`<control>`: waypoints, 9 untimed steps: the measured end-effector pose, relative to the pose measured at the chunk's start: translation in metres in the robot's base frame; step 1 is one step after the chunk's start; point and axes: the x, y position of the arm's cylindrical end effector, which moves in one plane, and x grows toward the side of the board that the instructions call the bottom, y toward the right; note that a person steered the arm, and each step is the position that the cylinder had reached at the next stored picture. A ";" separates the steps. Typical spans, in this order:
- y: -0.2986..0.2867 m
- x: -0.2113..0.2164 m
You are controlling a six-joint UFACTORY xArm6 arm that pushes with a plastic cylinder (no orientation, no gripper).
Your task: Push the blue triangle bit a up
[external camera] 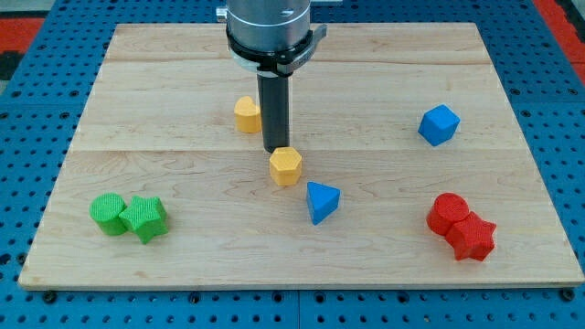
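- Rod and tip: my tip (276, 150) is the lower end of a straight dark rod hanging from the arm's round metal housing (271, 29) at the view's top. It has no jaws to spread or press together, so it pinches nothing.
- Yellow hexagonal block (286, 166): just below my tip, toward the view's bottom and a touch to the view's right. The rod's end seems to meet its upper edge, though I cannot tell for sure that they touch.
- Blue triangle (322, 201): the task's block, lying below my tip and to the view's right, past the yellow hexagonal block and near it, with a small gap between the two. My tip is not touching it.
- Second yellow block (247, 114): just to the view's left of the rod and a little above my tip; its shape is hard to make out.
- Blue cube (439, 124): well apart from my tip, far to the view's right and slightly above it.
- Red blocks: a rounded one (448, 212) and a star-like one (473, 238) touch each other, far to the lower right of my tip.
- Green blocks: a round one (110, 214) and an angular one (144, 218) sit side by side, far to the lower left of my tip.
- Wooden board (183, 73): carries all the blocks, and my tip stands near its middle.
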 end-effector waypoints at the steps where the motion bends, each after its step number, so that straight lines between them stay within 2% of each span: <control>1: -0.050 -0.001; 3: -0.069 0.065; 4: -0.069 0.074; 6: -0.006 0.115; 7: -0.005 0.115; 9: 0.042 0.115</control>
